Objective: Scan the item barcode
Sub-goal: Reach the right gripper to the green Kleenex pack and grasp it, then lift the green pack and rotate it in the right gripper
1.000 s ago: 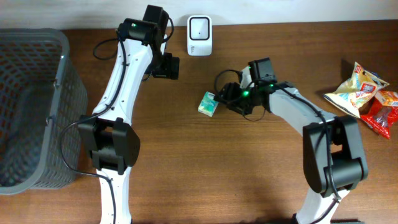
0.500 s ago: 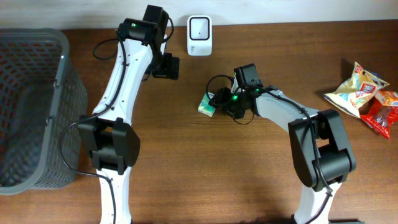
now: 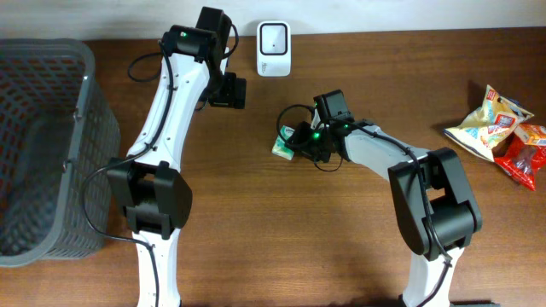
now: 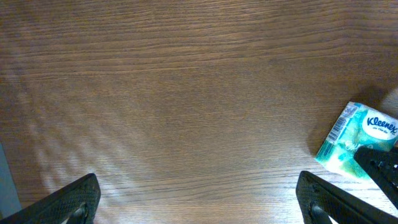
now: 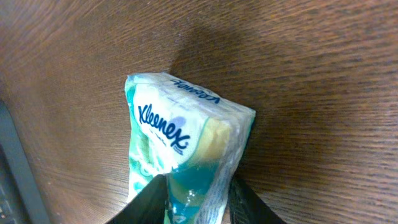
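The tissue pack (image 5: pixel 180 143) is on the surface (image 3: pixel 341 247), near the scanner (image 3: pixel 273 38). The right end effector (image 5: pixel 196 196) is clamped on 1 end of it. The left end effector (image 4: pixel 199 199) stands wide apart, holding nothing. Keep the grip light: the glossy film wrap is soft and deforms. Turn the barcode (image 4: pixel 337 129), printed on a narrow side face, toward the scanner window. The surface is matt wood grain.

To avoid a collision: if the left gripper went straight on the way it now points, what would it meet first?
Most likely the bare wooden table: the open left gripper points down at it. The Kleenex pack lies off to one side of that line, though depth is unclear.
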Controlling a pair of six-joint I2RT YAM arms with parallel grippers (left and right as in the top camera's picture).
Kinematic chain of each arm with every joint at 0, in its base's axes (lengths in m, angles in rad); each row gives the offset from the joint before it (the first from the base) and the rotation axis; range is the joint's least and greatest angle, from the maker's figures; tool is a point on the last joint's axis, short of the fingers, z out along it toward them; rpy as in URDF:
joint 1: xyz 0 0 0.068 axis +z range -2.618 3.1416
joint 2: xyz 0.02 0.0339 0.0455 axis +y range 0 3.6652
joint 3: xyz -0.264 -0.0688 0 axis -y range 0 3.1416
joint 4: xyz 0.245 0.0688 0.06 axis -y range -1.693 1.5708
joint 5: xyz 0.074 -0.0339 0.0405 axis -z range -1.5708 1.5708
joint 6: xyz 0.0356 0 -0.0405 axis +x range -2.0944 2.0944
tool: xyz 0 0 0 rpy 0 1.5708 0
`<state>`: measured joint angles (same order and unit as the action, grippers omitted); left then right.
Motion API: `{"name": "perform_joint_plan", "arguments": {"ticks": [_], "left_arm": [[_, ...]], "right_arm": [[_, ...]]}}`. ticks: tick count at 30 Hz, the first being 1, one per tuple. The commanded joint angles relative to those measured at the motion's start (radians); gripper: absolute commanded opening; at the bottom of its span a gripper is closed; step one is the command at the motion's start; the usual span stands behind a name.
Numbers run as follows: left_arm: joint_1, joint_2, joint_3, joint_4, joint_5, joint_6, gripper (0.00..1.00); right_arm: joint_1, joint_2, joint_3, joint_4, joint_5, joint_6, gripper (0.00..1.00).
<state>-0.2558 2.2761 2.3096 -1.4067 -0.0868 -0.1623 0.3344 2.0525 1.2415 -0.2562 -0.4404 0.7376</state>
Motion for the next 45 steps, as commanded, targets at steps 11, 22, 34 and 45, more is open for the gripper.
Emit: {"name": "perform_joint_plan", "arguments": {"ticks": [11, 22, 34, 45], "left_arm": [[0.001, 0.003, 0.004, -0.001, -0.008, -0.009, 0.99], [0.001, 0.003, 0.004, -0.001, -0.008, -0.009, 0.99], [0.001, 0.003, 0.004, -0.001, -0.008, -0.009, 0.99], [0.001, 0.003, 0.004, -0.001, -0.008, -0.009, 0.99]], "right_arm": [[-0.170, 0.029, 0.047, -0.014, -0.519, -0.138, 0.04], [-0.341, 0.029, 0.047, 0.089, -1.112, -0.401, 0.04], [-0.230, -0.010, 0.048, 0.398, -1.112, -0.389, 0.04], [-0.218, -0.015, 0.048, 0.770, -1.112, -0.048, 0.04]]}}
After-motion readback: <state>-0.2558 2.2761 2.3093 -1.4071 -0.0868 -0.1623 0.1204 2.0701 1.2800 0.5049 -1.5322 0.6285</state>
